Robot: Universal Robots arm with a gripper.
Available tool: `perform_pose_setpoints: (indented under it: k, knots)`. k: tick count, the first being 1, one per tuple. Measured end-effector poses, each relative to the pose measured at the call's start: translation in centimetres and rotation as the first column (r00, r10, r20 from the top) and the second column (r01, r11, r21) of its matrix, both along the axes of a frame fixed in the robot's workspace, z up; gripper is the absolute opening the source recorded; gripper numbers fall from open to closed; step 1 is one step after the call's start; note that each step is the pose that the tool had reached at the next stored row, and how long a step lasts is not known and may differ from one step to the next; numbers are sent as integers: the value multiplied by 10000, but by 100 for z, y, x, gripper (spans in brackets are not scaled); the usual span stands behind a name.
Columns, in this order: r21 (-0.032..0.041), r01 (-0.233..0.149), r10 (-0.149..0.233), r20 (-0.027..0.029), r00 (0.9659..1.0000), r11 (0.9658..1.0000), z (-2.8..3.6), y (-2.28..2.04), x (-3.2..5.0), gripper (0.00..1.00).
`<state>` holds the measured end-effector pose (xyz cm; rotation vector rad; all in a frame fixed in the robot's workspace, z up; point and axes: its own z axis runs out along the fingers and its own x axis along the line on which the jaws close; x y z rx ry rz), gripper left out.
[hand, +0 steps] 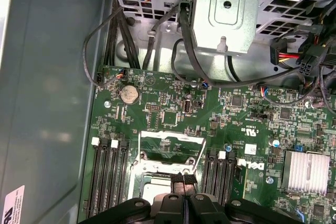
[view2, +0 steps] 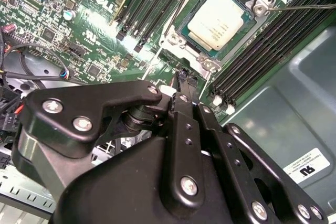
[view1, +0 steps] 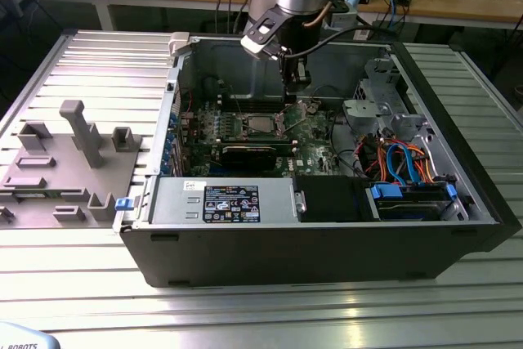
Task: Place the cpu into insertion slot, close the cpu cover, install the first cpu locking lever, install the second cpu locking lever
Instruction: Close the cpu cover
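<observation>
The cpu (view2: 220,20) is seen seated in the insertion slot (view2: 181,29), and the cpu cover (hand: 173,136) is swung up open beside it. The gripper (view2: 185,77) is held low over the slot's edge, next to the cover, its fingers pressed together with nothing gripped. White lettering is printed on the motherboard (hand: 252,129), and a white label (view2: 310,167) is stuck on the grey case panel.

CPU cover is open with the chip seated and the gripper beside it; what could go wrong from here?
The black gripper is close to the open silvery metal frame cover; a push could slip off its thin edge. A slip might strike the silvery-grey square cpu lying exposed in its metal-rimmed socket.
</observation>
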<state>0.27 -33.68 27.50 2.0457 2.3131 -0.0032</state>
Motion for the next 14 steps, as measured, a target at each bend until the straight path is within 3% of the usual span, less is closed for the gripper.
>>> perform_pose_setpoints:
  k: [14]
  knots:
    - [0, 0, 0, 0, 10000, 10000, 0, 0, 16, 11]
